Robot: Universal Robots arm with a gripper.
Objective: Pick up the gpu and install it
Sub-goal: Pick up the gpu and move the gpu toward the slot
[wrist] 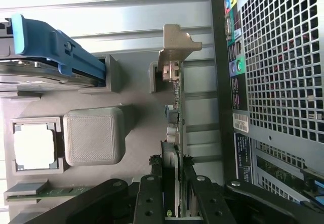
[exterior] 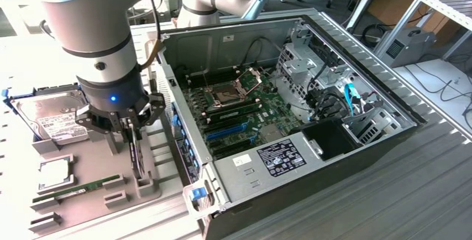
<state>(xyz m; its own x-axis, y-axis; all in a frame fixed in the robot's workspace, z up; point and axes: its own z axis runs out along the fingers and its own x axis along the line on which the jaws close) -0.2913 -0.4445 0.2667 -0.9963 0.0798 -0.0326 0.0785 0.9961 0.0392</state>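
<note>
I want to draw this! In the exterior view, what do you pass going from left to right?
From the left: hard drive → gripper shut on the gpu → motherboard → blue cable → grey box.

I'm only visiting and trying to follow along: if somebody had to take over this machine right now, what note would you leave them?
The pincer is shut on the gpu, one finger against each face of the card.
The gpu stands on edge over its slot in the grey holder, beside the open computer case. I cannot tell whether it has lifted clear.
Done: the card is gripped.
Left: the install itself; the gpu is not yet on the motherboard.
The hard drive and RAM stick lie on the holder.
</note>
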